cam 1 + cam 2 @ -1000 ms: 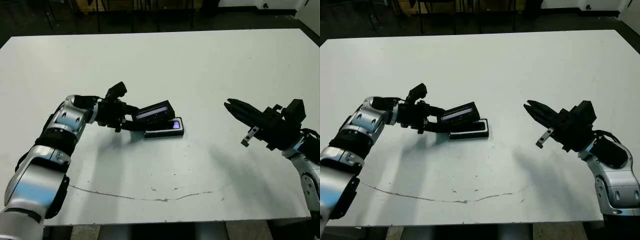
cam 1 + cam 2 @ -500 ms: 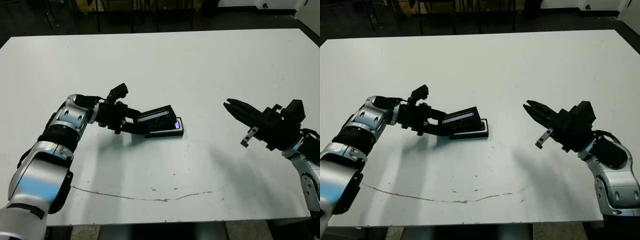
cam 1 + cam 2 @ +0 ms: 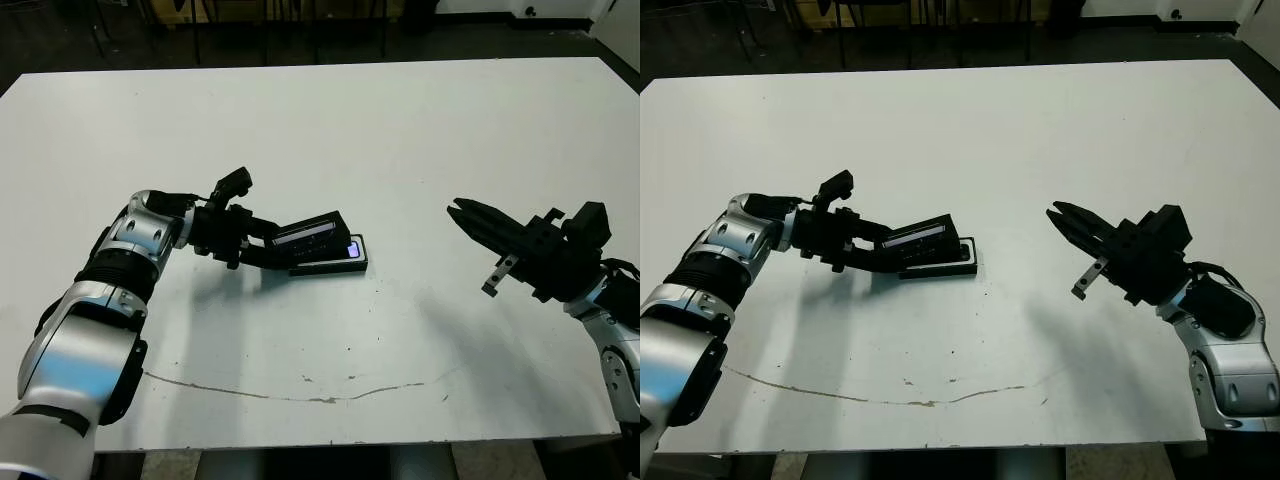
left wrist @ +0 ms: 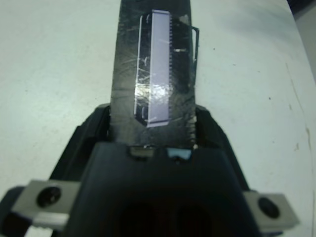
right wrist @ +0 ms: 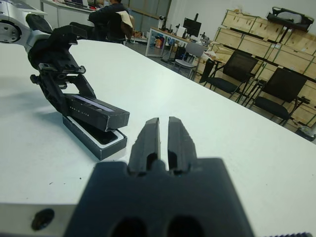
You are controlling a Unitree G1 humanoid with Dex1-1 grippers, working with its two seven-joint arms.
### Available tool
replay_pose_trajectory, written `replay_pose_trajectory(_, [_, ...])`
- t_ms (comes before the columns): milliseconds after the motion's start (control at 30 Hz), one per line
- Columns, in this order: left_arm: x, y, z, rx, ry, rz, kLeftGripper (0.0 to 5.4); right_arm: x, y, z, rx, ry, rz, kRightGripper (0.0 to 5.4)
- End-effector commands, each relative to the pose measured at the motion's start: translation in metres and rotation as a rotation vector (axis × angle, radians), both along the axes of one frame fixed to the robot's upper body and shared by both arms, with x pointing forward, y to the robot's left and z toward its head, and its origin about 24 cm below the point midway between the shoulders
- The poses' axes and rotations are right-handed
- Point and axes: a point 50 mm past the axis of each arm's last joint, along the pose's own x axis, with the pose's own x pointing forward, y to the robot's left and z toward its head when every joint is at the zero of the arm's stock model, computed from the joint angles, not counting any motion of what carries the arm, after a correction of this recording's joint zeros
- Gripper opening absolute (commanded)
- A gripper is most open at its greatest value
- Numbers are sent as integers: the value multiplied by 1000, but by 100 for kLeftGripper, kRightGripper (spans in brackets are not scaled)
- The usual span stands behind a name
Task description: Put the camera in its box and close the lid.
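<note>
Left eye view shows the box (image 3: 331,262) lying flat on the white desk (image 3: 400,140), with the purplish glint of the camera (image 3: 351,250) showing at the box's end away from the left gripper (image 3: 268,246). The lid (image 3: 308,232) is clamped between that gripper's fingers (image 3: 872,262) and slants over the box, its gripped end low over the tray and its far end raised. To the right of the box and well apart from it, the right gripper (image 5: 163,140) hovers above the desk, holding nothing, its fingers (image 5: 150,137) nearly together with a thin gap.
</note>
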Motion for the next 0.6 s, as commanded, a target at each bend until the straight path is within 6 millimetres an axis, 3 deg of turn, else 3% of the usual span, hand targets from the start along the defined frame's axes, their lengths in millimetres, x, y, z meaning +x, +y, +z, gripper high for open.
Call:
replay_pose_trajectory(33, [-6, 0, -6, 11, 18, -31, 271, -1, -3, -4, -2, 29, -9, 0])
replay_pose_trajectory(367, [-21, -8, -1, 11, 10, -154, 271, 1, -5, -7, 16, 45, -10, 0])
replay_pose_trajectory(600, [-23, -8, -4, 31, 32, -146, 271, 3, -7, -8, 20, 29, -2, 0])
